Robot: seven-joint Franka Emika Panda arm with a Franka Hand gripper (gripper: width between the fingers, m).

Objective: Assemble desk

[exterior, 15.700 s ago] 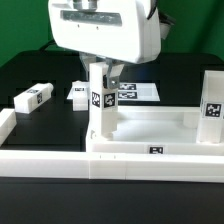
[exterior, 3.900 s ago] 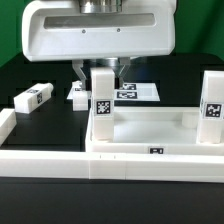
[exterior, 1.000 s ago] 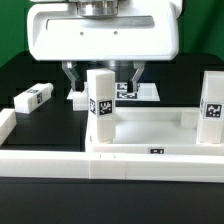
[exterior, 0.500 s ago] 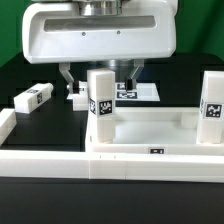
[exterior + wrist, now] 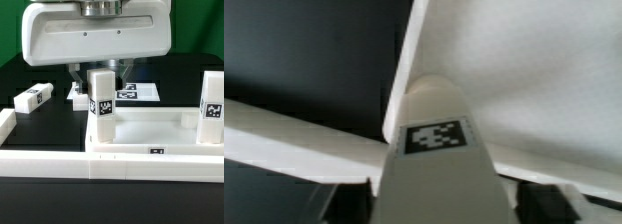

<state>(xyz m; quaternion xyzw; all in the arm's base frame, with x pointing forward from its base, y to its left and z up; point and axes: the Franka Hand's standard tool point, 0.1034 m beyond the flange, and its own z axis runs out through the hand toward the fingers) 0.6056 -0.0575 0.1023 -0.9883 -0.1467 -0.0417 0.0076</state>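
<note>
Desk leg upright, top btwn tool jaws

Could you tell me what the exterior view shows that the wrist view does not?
Only the exterior view shows the upright leg at its right, a loose leg, a tagged block, and the marker board. Only the wrist view looks closely down the other upright leg. Both show that leg's tag and the tabletop it stands in.

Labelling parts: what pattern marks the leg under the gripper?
A black-and-white square tag; clearest in the wrist view.
</note>
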